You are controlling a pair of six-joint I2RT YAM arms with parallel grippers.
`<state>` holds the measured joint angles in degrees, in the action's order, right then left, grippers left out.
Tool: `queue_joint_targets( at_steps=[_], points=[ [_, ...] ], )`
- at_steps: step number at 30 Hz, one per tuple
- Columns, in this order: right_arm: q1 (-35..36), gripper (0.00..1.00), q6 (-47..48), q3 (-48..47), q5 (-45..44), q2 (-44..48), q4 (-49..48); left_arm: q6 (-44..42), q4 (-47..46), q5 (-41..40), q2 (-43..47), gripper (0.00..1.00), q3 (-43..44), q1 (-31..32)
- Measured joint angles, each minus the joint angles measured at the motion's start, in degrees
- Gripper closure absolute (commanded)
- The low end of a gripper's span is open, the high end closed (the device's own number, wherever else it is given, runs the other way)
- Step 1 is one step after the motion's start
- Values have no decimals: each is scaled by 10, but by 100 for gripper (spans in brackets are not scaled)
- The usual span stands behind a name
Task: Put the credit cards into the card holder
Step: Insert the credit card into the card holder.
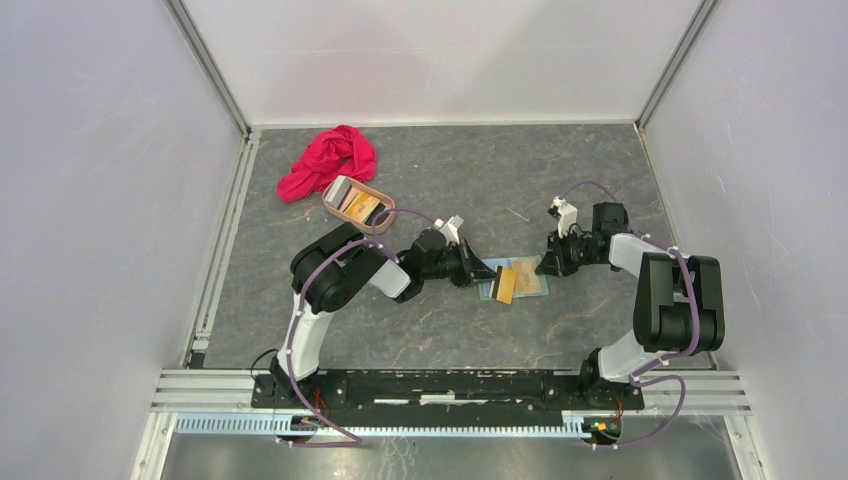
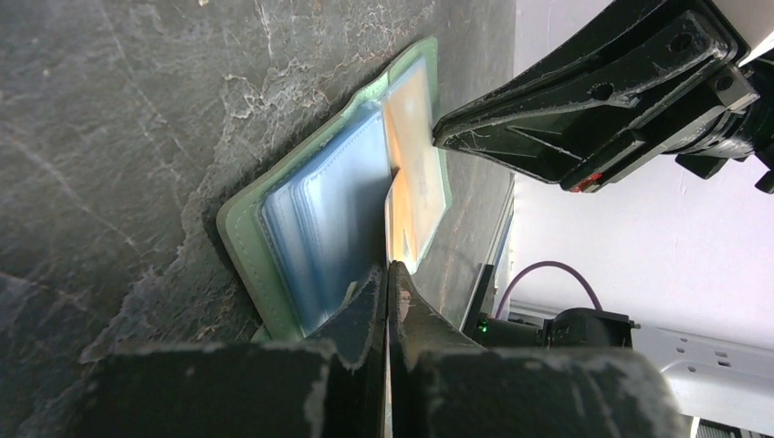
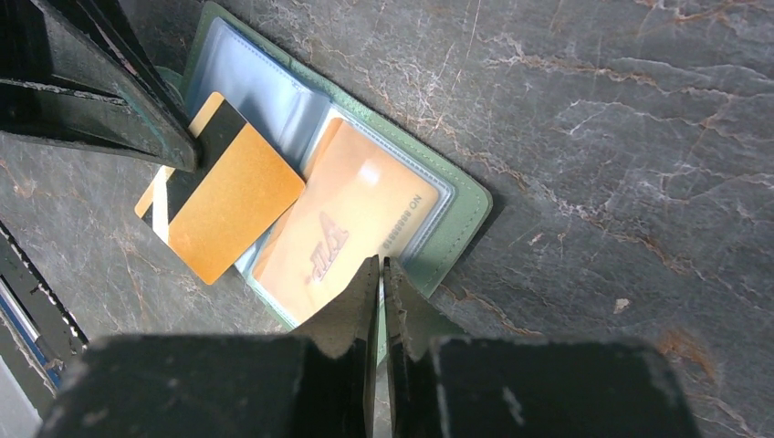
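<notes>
The sage-green card holder (image 1: 528, 278) (image 3: 461, 212) (image 2: 239, 230) lies open on the table with its pale blue pockets up. One orange card (image 3: 351, 228) sits inside a right-hand pocket. My left gripper (image 1: 490, 276) (image 2: 388, 270) is shut on an orange-gold credit card (image 1: 505, 286) (image 3: 228, 214) with a dark stripe. That card slants over the holder's middle fold and shows edge-on (image 2: 390, 214) in the left wrist view. My right gripper (image 1: 546, 264) (image 3: 381, 263) is shut, its tips resting on the holder's right half near its edge.
A pinkish-tan oval tray (image 1: 329, 205) at the back left holds more credit cards (image 1: 360, 207). A crumpled red cloth (image 1: 330, 160) lies just behind the tray. Metal rails and white walls close in the table on all sides.
</notes>
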<state>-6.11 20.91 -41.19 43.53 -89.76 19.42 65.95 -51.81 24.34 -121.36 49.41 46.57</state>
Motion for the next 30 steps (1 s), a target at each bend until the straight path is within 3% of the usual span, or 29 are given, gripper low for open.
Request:
queue_joint_targets(
  at_steps=[30],
  points=[
    [1, 90, 0, 0, 0, 0, 0, 0, 20, -19, -15, 98, 34, -7]
  ],
)
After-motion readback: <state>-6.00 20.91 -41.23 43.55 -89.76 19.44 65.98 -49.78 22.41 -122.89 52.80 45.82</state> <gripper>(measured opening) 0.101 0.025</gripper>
